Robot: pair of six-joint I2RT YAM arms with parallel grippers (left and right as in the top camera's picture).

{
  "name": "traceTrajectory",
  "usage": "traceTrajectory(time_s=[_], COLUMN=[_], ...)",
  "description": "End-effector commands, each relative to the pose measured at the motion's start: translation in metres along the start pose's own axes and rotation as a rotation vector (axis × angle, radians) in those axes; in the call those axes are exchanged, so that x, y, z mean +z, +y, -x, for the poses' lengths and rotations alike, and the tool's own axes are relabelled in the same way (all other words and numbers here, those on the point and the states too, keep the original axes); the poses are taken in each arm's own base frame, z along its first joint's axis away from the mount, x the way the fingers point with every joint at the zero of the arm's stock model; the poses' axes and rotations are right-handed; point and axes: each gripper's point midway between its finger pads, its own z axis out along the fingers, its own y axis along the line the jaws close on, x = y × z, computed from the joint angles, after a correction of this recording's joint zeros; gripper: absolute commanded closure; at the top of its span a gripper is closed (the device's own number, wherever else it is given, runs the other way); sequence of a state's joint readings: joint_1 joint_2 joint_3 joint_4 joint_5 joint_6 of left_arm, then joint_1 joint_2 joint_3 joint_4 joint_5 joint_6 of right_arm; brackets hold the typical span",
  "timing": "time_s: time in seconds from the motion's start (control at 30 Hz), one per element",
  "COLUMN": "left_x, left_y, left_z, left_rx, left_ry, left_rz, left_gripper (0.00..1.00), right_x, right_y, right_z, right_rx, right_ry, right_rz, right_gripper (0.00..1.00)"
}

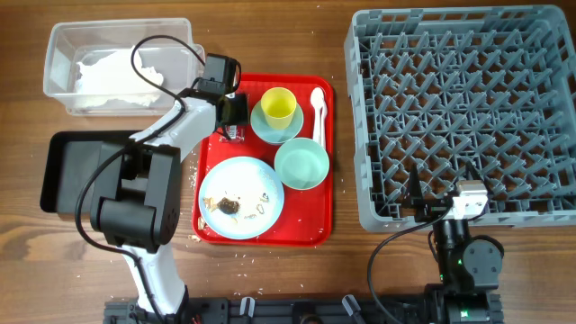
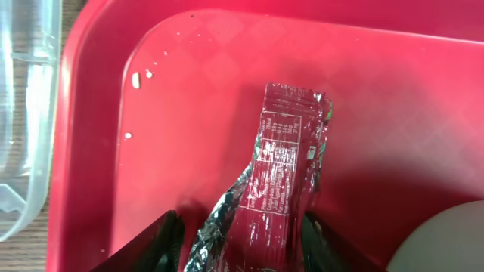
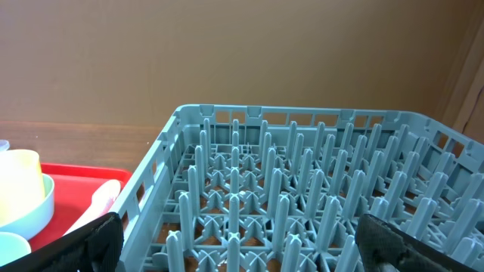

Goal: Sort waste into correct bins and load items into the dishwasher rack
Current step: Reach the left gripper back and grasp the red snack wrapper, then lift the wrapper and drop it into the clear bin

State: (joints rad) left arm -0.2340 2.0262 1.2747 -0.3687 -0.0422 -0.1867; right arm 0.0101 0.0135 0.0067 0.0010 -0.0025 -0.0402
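Left gripper (image 2: 242,236): positioned over the far left corner of the red tray (image 1: 324,202), pointing down at the tray floor. Its fingers (image 2: 155,249) stand apart, one on each side of the near end of the red wrapper (image 2: 283,174). The wrapper lies flat on the tray floor, printed side up, with a crumpled silver edge towards the left finger. Whether the fingers touch it cannot be told. A few white crumbs (image 2: 136,78) lie in the same tray corner.

Also on the red tray:
- yellow cup (image 1: 278,105), upright on the blue saucer (image 1: 263,130), just right of the gripper;
- white spoon (image 1: 318,110), along the right edge beside the saucer;
- green bowl (image 1: 301,165), near the saucer and touching the plate;
- blue plate (image 1: 245,178), at the near left, carrying brown lumps (image 1: 227,206) and white crumbs.

Left of the red tray:
- clear tub (image 1: 63,54), at the far side, holding the white napkin (image 1: 112,76);
- black tray (image 1: 76,171), nearer, partly covered by the left arm.

Right of the red tray: grey rack (image 1: 360,117), standing just beside it.

Right gripper (image 3: 238,227): at the near edge of the rack, well apart from the red tray, fingers spread wide and holding nothing.
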Motion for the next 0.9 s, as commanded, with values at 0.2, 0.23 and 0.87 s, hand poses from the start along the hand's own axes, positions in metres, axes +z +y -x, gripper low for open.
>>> traceTrajectory(time_s=[0.2,0.23,0.87], left_x=[0.019,0.018,-0.113], left_y=[0.01,0.01,0.032], left_z=[-0.025,-0.025,0.091], left_rx=[0.031,0.031,-0.374], left_ry=[0.077,0.078,-0.391], left_rz=[0.043,0.043,0.009], left_gripper=[0.66,0.71,0.96], right_x=[0.0,0.0,0.0], right_y=[-0.001,-0.001,-0.001], right_z=[0.002,0.002,0.002], right_rx=[-0.012,-0.012,-0.012], right_ry=[-0.008,-0.008,-0.008], right_rz=[-0.006,-0.006,-0.006], right_gripper=[0.0,0.0,0.0])
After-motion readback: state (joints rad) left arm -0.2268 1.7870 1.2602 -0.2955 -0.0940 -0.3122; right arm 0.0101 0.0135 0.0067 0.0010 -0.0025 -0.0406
